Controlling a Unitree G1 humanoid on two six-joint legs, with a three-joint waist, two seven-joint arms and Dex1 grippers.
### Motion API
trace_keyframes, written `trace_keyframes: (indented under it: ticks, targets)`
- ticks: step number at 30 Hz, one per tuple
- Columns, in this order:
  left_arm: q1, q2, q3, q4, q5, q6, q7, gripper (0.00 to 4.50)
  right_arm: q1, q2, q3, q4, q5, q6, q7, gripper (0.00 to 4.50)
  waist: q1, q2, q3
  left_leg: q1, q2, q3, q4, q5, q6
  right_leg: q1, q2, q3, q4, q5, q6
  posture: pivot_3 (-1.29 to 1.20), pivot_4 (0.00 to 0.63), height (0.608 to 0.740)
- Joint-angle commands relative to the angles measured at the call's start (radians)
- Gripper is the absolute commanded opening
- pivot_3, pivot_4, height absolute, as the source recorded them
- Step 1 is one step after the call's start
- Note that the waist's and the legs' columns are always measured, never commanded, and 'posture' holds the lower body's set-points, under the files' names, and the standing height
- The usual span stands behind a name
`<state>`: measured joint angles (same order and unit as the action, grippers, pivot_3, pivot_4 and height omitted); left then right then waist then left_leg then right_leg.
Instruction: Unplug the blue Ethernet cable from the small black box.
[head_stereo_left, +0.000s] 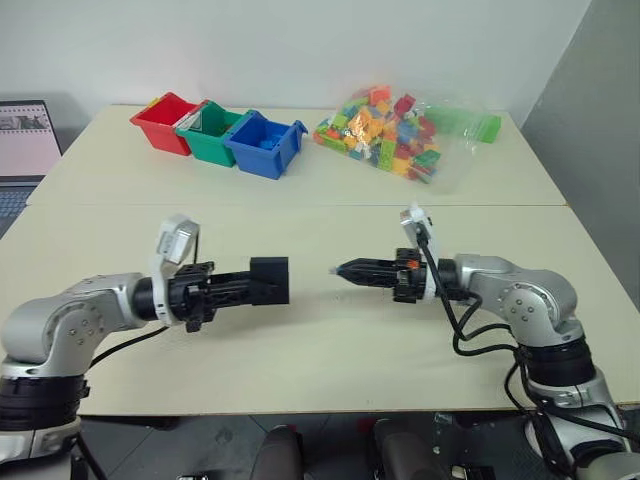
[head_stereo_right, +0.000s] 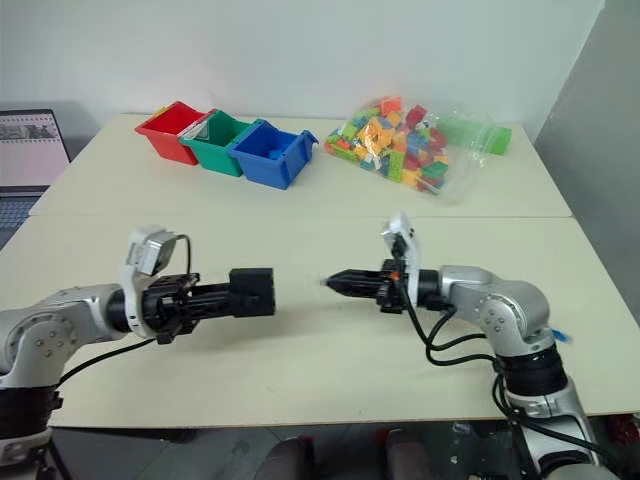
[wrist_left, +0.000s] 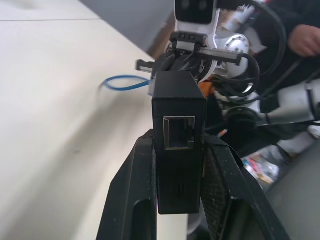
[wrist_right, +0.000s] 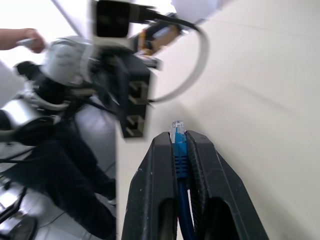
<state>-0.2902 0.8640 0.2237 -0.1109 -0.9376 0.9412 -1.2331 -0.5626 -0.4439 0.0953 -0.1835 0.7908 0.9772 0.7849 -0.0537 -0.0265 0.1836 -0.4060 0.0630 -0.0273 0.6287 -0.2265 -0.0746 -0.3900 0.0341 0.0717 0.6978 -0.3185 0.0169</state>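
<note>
Holding the small matte black box (head_stereo_left: 268, 280), your left gripper (head_stereo_left: 262, 283) faces the right gripper (wrist_right: 181, 145) (pinching the thin light-blue Ethernet cable (wrist_right: 178, 150), unplugged).

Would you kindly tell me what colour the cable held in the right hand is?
Blue; the cable shows best in the right wrist view.

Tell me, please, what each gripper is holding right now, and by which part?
The left gripper clamps the small black box by its two sides, empty socket facing outward. The right gripper pinches the blue Ethernet cable at its plug end.
</note>
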Motion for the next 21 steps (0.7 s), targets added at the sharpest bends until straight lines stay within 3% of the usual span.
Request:
trace_keyframes:
  ticks: [1,7,12,13,17,21]
  targets:
    - [0.021,0.013,0.042,-0.013,0.011,-0.033,0.006,0.79,-0.011,-0.028,-0.043,0.084,-0.095,-0.13,0.006,0.03,0.0,0.0,0.0,0.0,0.0,0.0,0.0,0.0,0.0,0.0,0.0,0.0,0.0,0.0,0.0,0.0,0.15,0.74]
    - [0.021,-0.043,0.042,-0.02,0.049,-0.075,0.109,0.79,-0.124,0.02,-0.015,0.559,-0.527,-0.645,-0.33,0.03,-0.003,0.0,0.0,0.0,0.0,0.001,0.001,0.0,0.0,0.0,0.0,0.001,0.0,0.0,0.0,0.0,0.15,0.74]
    - [0.013,-0.094,0.035,-0.034,0.096,-0.131,0.186,0.79,-0.192,0.054,-0.03,0.83,-0.665,-0.841,-0.462,0.03,-0.001,0.0,0.0,-0.002,0.0,0.002,0.0,0.0,0.0,-0.001,0.0,0.002,0.0,0.003,-0.005,0.0,0.15,0.74]
    - [0.011,-0.103,0.036,-0.035,0.101,-0.139,0.199,0.79,-0.195,0.061,-0.033,0.848,-0.67,-0.859,-0.457,0.73,-0.001,0.0,0.0,-0.002,0.0,0.002,0.0,0.0,0.0,-0.001,0.0,0.002,0.0,0.003,-0.005,0.0,0.15,0.74]
    - [0.0,-0.135,0.031,-0.037,0.146,-0.191,0.254,0.79,-0.191,0.074,-0.057,0.822,-0.657,-0.893,-0.406,1.65,-0.002,0.0,0.001,-0.002,0.0,0.003,0.0,0.0,0.0,-0.002,-0.001,0.001,0.0,0.003,-0.005,0.0,0.15,0.74]
    - [-0.052,-0.222,0.026,0.035,0.276,-0.344,0.398,0.79,-0.146,0.064,-0.062,0.644,-0.585,-0.87,-0.251,2.52,0.001,0.0,0.001,-0.002,0.0,0.002,0.0,0.0,0.0,-0.002,-0.001,0.001,0.0,0.003,-0.005,0.0,0.15,0.74]
